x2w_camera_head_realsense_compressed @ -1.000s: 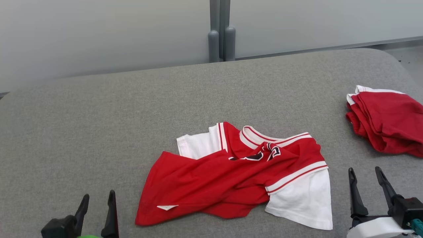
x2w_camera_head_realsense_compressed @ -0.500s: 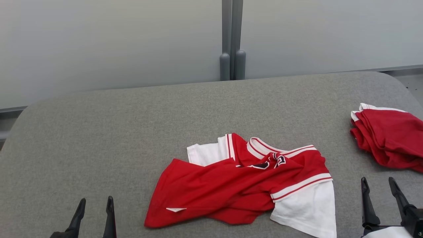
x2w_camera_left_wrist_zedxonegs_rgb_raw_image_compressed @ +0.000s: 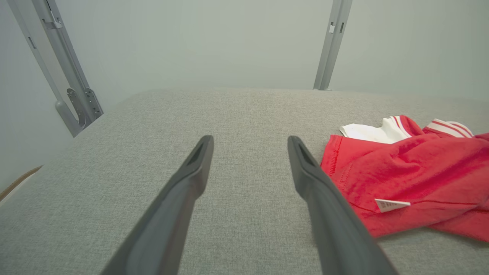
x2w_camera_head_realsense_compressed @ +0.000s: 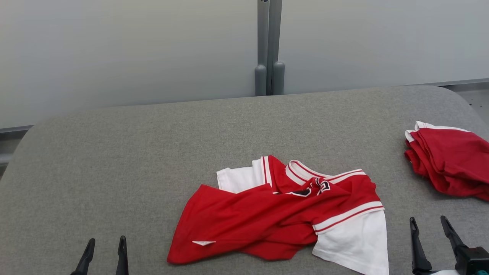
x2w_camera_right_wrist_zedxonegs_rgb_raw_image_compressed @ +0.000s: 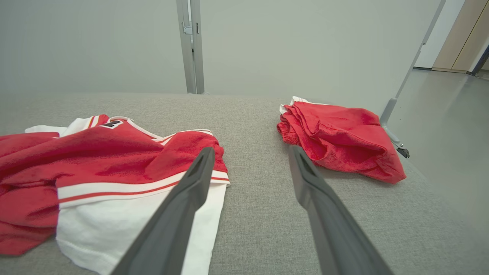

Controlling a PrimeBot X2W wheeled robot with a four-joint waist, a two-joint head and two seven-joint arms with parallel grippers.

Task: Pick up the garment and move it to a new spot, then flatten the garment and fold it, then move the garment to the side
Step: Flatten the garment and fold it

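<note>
A crumpled red jersey with white sleeves (x2w_camera_head_realsense_compressed: 282,214) lies on the grey table (x2w_camera_head_realsense_compressed: 153,152), near its front middle; the same jersey (x2w_camera_left_wrist_zedxonegs_rgb_raw_image_compressed: 405,183) (x2w_camera_right_wrist_zedxonegs_rgb_raw_image_compressed: 95,164) shows in both wrist views. A small white label (x2w_camera_head_realsense_compressed: 203,242) shows on its near left hem. My left gripper (x2w_camera_head_realsense_compressed: 104,244) stands open at the lower left, left of the jersey and apart from it. At the lower right my right gripper (x2w_camera_head_realsense_compressed: 428,225) is open, just right of the white sleeve. Both sets of fingers hold nothing.
A second red garment (x2w_camera_head_realsense_compressed: 447,164), roughly folded, sits at the table's right edge, also as a red pile (x2w_camera_right_wrist_zedxonegs_rgb_raw_image_compressed: 336,137) in the right wrist view. A grey post (x2w_camera_head_realsense_compressed: 269,49) rises behind the table against pale wall panels. Bare table stretches left and behind the jersey.
The head camera has tilted up, so the whole scene sits lower in the picture. Both grippers show lower in the frame. The jersey has kept its shape and place.
</note>
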